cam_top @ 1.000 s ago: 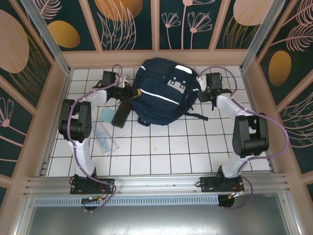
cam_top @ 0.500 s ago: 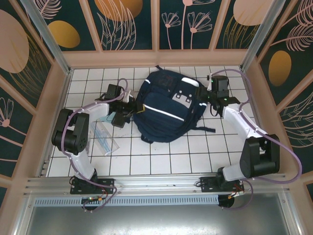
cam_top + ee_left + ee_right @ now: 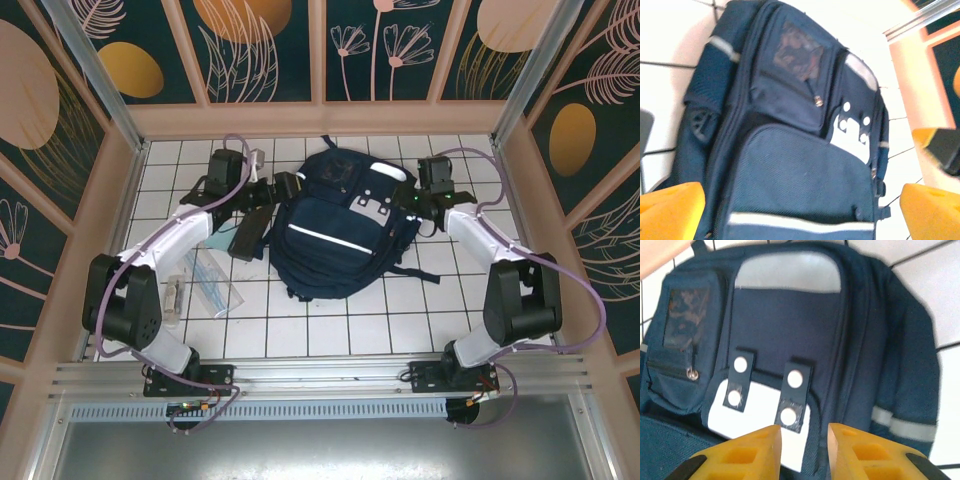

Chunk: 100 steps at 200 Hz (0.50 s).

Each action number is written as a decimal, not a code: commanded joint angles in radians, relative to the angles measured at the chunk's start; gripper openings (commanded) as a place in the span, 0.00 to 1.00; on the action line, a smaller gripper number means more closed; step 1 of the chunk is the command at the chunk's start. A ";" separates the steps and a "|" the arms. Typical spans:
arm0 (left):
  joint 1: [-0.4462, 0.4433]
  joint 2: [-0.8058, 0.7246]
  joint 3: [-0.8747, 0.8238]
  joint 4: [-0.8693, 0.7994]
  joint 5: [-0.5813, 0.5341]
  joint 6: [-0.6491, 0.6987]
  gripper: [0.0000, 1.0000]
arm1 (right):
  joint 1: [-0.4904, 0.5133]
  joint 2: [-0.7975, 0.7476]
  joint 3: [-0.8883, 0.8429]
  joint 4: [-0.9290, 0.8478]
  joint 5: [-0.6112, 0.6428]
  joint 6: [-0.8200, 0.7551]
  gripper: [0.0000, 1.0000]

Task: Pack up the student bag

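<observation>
The large dark navy fabric student bag (image 3: 340, 235), with thin white stripes and white-grey front patches, lay front-up on the white tiled worktop (image 3: 330, 330), in the middle and a little toward 12 o'clock, its top end pointing to 12. The left tool (image 3: 802, 207) hung at the bag's 10 o'clock side with its yellow fingers spread wide apart and nothing between them, looking down the length of the front pockets. The right tool (image 3: 804, 434) sat at the bag's 2 o'clock side, over the snap-fastened patch, its fingers drawn near together with a narrow gap through which the fabric showed, clamped on nothing. Little of the packing looked done. A flat black oblong case (image 3: 246, 236) lay just beside the bag at its 9 o'clock, a pale teal sheet-like piece (image 3: 215, 238) next to that, and a clear plastic pouch with blue contents (image 3: 215, 285) further out toward 8 o'clock, all outside the bag. The front pockets appeared zipped; whether the main compartment was open could not be made out from these angles. Opening it and loading those loose things seemed to remain.
</observation>
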 commanded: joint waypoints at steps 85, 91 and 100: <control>-0.134 0.223 -0.162 0.318 -0.126 -0.144 0.98 | 0.047 0.133 -0.063 -0.023 0.101 0.123 0.27; -0.135 0.230 -0.162 0.325 -0.126 -0.146 0.99 | 0.050 0.137 -0.065 -0.017 0.100 0.126 0.27; -0.135 0.238 -0.162 0.331 -0.126 -0.148 0.99 | 0.051 0.144 -0.068 -0.008 0.091 0.126 0.25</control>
